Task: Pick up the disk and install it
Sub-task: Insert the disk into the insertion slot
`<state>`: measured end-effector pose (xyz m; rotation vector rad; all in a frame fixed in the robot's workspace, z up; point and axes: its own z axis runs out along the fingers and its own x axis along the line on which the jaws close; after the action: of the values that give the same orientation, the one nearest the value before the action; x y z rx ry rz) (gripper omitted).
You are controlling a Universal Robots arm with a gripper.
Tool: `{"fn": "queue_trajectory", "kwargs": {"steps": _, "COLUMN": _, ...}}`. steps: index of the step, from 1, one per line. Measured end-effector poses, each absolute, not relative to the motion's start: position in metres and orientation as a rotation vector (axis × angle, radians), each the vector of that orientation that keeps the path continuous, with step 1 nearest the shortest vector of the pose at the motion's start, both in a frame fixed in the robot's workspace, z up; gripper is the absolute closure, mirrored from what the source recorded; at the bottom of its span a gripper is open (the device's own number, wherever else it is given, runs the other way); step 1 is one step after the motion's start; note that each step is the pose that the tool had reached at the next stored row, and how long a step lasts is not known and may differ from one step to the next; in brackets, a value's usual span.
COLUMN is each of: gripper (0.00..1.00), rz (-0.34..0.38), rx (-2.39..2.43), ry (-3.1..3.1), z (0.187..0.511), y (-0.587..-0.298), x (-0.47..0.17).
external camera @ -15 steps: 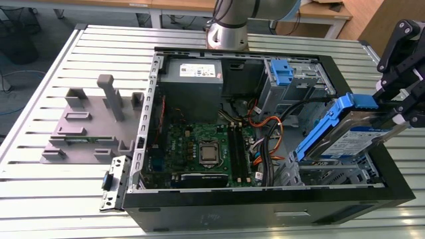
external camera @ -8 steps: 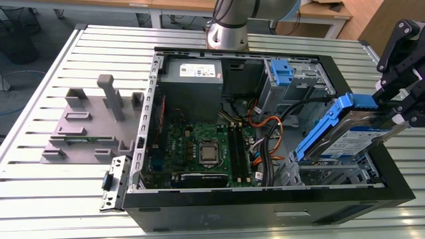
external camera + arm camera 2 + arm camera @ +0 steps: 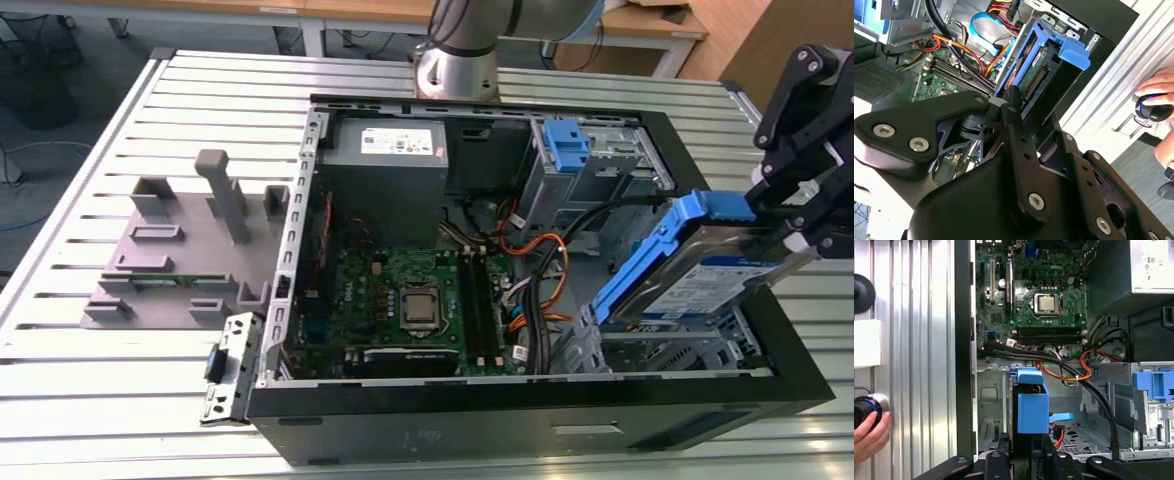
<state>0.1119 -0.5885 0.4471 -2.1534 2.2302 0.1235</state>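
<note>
**Findings**

1. The end effector stands at the exterior view's right, over the right-hand end of the open computer case. Its fingers are closed narrowly on the disk.
2. The disk is held clear of the case floor, tilted steeply with its blue rail uppermost and its labelled face towards the exterior view's right. Its lower end sits just above the perforated metal drive cage in the near right corner of the case. Whether it touches the cage cannot be told.
3. In both wrist views the disk's blue rail projects forward from between the black fingers, end-on to the drive cage.
4. Inside the case, the motherboard lies flat, the grey power supply sits at the far end, and a blue latch stands beside it.
5. A grey fixture rests on the slatted tabletop, to the exterior view's left of the case.
6. In the first wrist view, a person's hand rests on a round knob at the tabletop's edge.
</note>
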Motion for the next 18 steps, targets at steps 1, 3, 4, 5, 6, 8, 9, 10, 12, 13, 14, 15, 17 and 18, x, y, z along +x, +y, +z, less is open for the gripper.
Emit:
{"fn": "queue_trajectory", "kwargs": {"steps": 1, "gripper": 0.65, "rz": 0.124, "rx": -2.153, "ry": 2.23, "z": 0.446, "y": -0.589, "x": 0.112}}
{"fn": "queue_trajectory", "kwargs": {"steps": 3, "gripper": 0.65, "rz": 0.123, "rx": -2.152, "ry": 2.231, "z": 0.443, "y": -0.589, "x": 0.112}}
{"fn": "queue_trajectory", "kwargs": {"steps": 4, "gripper": 0.65, "rz": 0.123, "rx": -2.152, "ry": 2.232, "z": 0.441, "y": -0.589, "x": 0.112}}
{"fn": "queue_trajectory", "kwargs": {"steps": 5, "gripper": 0.65, "rz": 0.123, "rx": -2.151, "ry": 2.232, "z": 0.44, "y": -0.589, "x": 0.112}}
{"fn": "queue_trajectory", "kwargs": {"steps": 6, "gripper": 0.65, "rz": 0.124, "rx": -2.15, "ry": 2.233, "z": 0.438, "y": -0.589, "x": 0.112}}
{"fn": "queue_trajectory", "kwargs": {"steps": 8, "gripper": 0.65, "rz": 0.123, "rx": -2.149, "ry": 2.234, "z": 0.434, "y": -0.589, "x": 0.112}}
{"fn": "queue_trajectory", "kwargs": {"steps": 9, "gripper": 0.65, "rz": 0.123, "rx": -2.149, "ry": 2.235, "z": 0.433, "y": -0.589, "x": 0.112}}
{"fn": "queue_trajectory", "kwargs": {"steps": 10, "gripper": 0.65, "rz": 0.123, "rx": -2.148, "ry": 2.235, "z": 0.431, "y": -0.589, "x": 0.112}}
{"fn": "queue_trajectory", "kwargs": {"steps": 12, "gripper": 0.65, "rz": 0.123, "rx": -2.147, "ry": 2.236, "z": 0.427, "y": -0.589, "x": 0.112}}
{"fn": "queue_trajectory", "kwargs": {"steps": 13, "gripper": 0.65, "rz": 0.123, "rx": -2.146, "ry": 2.237, "z": 0.425, "y": -0.589, "x": 0.112}}
{"fn": "queue_trajectory", "kwargs": {"steps": 14, "gripper": 0.65, "rz": 0.123, "rx": -2.146, "ry": 2.237, "z": 0.423, "y": -0.589, "x": 0.112}}
{"fn": "queue_trajectory", "kwargs": {"steps": 15, "gripper": 0.65, "rz": 0.123, "rx": -2.146, "ry": 2.237, "z": 0.422, "y": -0.589, "x": 0.112}}
{"fn": "queue_trajectory", "kwargs": {"steps": 17, "gripper": 0.65, "rz": 0.123, "rx": -2.145, "ry": 2.238, "z": 0.42, "y": -0.589, "x": 0.112}}
{"fn": "queue_trajectory", "kwargs": {"steps": 18, "gripper": 0.65, "rz": 0.123, "rx": -2.145, "ry": 2.238, "z": 0.42, "y": -0.589, "x": 0.112}}
